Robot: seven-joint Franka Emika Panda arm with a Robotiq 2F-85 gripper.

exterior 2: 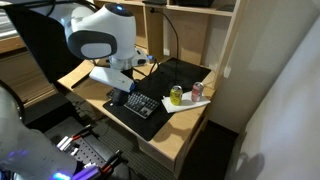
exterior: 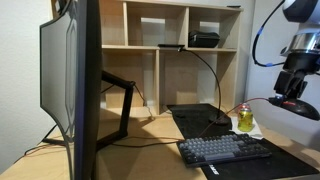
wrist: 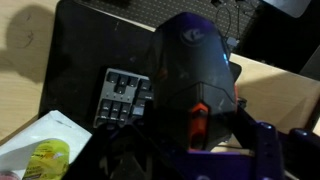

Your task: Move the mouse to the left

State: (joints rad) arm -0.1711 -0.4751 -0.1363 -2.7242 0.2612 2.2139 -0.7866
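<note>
the gripper (exterior: 295, 101) clamps the black mouse (wrist: 190, 50), held clear of the desk (exterior: 150, 130) over the dark mat (exterior: 195, 118), near the keyboard (exterior: 225, 150) and a yellow can (exterior: 244, 119).

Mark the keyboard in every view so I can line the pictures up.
Exterior view: the keyboard lies low and right of centre, near the bottom edge.
Exterior view: the keyboard sits at about the middle of the picture.
Wrist view: the keyboard is left of centre, only partly showing.
Shared landmark: the yellow-green can close beside it in all three.
</note>
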